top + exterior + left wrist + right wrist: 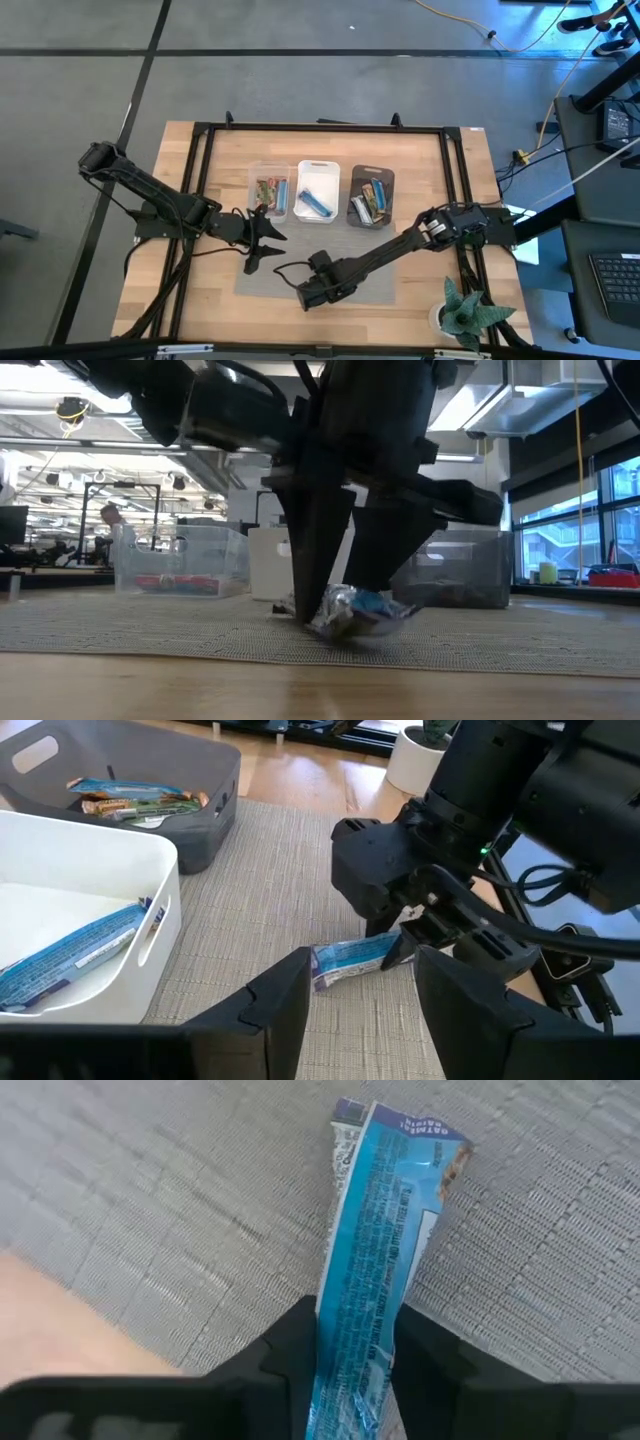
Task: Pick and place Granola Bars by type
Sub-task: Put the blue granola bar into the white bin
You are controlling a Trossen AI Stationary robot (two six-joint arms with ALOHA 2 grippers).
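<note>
High view: a light wooden table (330, 305) with a black frame fills the centre of the picture, a grey woven mat (262, 280) lying on its lower middle. Above the mat, at mid-frame, three bins sit in a row: a clear plastic bin (268, 190) on the left, a white bin (318, 191) in the middle, a dark grey bin (371, 196) on the right, each holding wrapped bars. The right gripper (303, 296) reaches down to the mat at lower centre, its fingers clamped on a silver-blue wrapped granola bar (375, 1270) that lies on the mat. The left gripper (262, 240) hovers left of centre, fingers apart, holding nothing.
</note>
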